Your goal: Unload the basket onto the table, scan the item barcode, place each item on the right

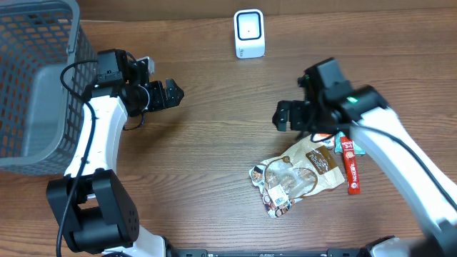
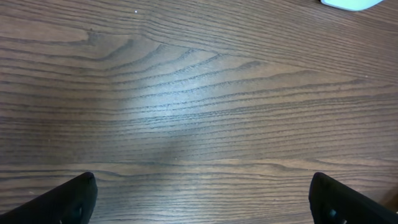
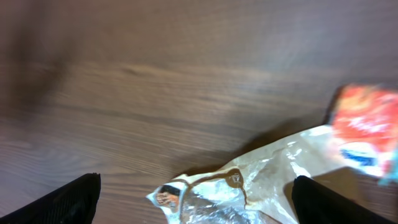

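Observation:
The item, a crinkled clear and tan snack bag (image 1: 296,175), lies flat on the table right of centre, and no barcode shows on it. A red packet (image 1: 349,165) lies against its right end. The white scanner (image 1: 249,33) stands at the back centre. My right gripper (image 1: 280,115) hovers open just up and left of the bag. In the right wrist view the bag (image 3: 249,193) lies between and below the spread fingers (image 3: 62,202), and the red packet (image 3: 364,127) is blurred at the right. My left gripper (image 1: 173,93) is open over bare wood (image 2: 202,124), holding nothing.
A grey mesh basket (image 1: 39,78) fills the far left, behind the left arm. A corner of the white scanner (image 2: 351,3) shows at the top right of the left wrist view. Wood-grain tabletop (image 1: 214,157) lies between the two arms.

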